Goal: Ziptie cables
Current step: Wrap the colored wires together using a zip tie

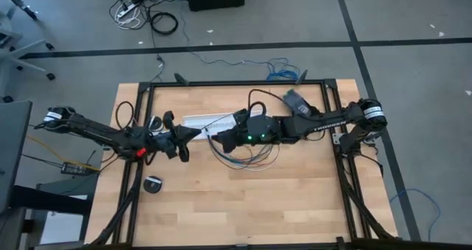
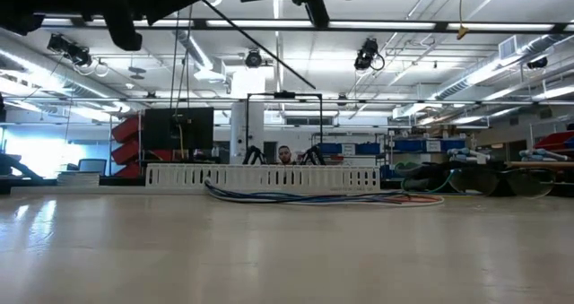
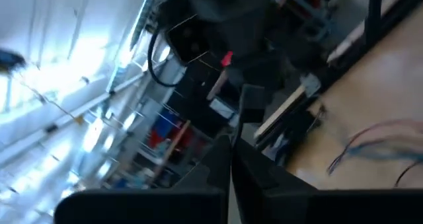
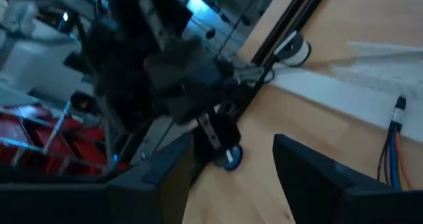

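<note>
The left gripper (image 1: pixel 198 133) fingers are clenched on the ziptie (image 2: pixel 260 42), raised above the counter (image 1: pixel 221 198), its long axis slanting toward the right gripper (image 1: pixel 215 138), whose fingers are parted. The cables (image 1: pixel 247 158) lie below, beside the white channel (image 1: pixel 206 121).

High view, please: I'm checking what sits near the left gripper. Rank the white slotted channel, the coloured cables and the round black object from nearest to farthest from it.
Measured from the left gripper:
1. White slotted channel, just beyond its tips, toward the table's far edge.
2. Coloured cables, on the right-arm side, under that arm.
3. Round black object, toward the near edge, on the left arm's side.
</note>
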